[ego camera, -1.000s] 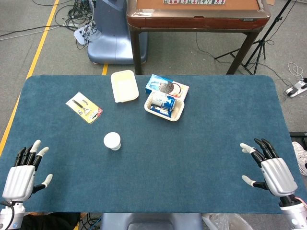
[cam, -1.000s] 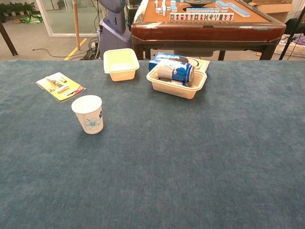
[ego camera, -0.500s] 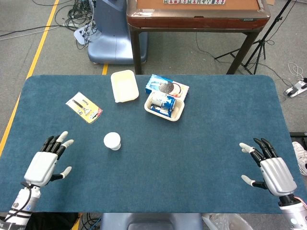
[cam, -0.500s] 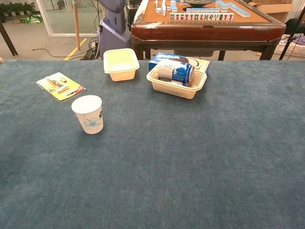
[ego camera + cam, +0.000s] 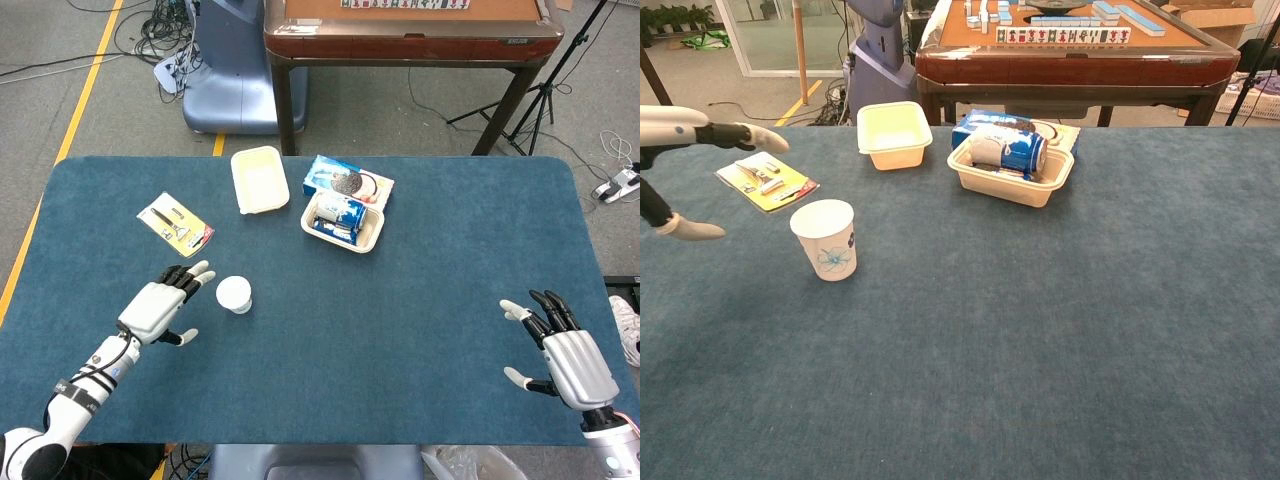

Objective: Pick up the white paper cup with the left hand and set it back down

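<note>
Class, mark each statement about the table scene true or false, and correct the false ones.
1. The white paper cup stands upright on the table. True.
2. The left robot hand grips the cup. False: it is open beside the cup, with a gap between them.
3. A blue packet lies in one of the two cream trays. True.
4. The right robot hand rests on the yellow card. False: it is open near the table's right edge, far from the card.
5. The other cream tray holds a second cup. False: it looks empty.
</note>
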### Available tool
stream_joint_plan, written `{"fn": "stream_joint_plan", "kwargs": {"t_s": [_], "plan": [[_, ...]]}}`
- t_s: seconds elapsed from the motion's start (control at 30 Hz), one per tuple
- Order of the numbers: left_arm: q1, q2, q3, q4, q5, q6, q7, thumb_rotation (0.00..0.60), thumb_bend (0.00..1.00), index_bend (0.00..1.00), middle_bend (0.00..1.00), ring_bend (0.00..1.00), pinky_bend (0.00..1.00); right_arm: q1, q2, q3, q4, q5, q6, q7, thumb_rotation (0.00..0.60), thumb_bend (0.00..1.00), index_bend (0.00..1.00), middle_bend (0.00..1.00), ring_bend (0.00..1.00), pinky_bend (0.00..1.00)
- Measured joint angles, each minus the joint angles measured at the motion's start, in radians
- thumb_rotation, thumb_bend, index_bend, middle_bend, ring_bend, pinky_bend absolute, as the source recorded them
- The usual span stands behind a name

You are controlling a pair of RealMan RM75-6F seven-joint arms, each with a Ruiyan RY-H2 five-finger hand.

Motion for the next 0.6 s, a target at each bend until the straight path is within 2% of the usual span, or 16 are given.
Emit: {"fn": "stream_joint_plan", "kwargs": {"t_s": [0.27, 0.6], "plan": [[-0.161, -0.076, -0.004, 0.065, -0.228, -0.074, 0.113, 0.6, 0.23, 0.08, 0.0, 0.0, 0.0, -0.001, 0.002, -0.001, 0.01, 0.002, 0.0, 0.012, 0.6, 0.12, 0.19, 0.3, 0.05, 0.0], [-0.33, -0.172, 0.045, 0.159, -0.469, -0.095, 0.229, 0.6, 0.23, 0.1, 0.0, 0.0, 0.0, -0.005, 0.005, -0.003, 0.017, 0.006, 0.003, 0.021, 0.6, 0.12, 0.19, 0.3, 0.05, 0.0]]}}
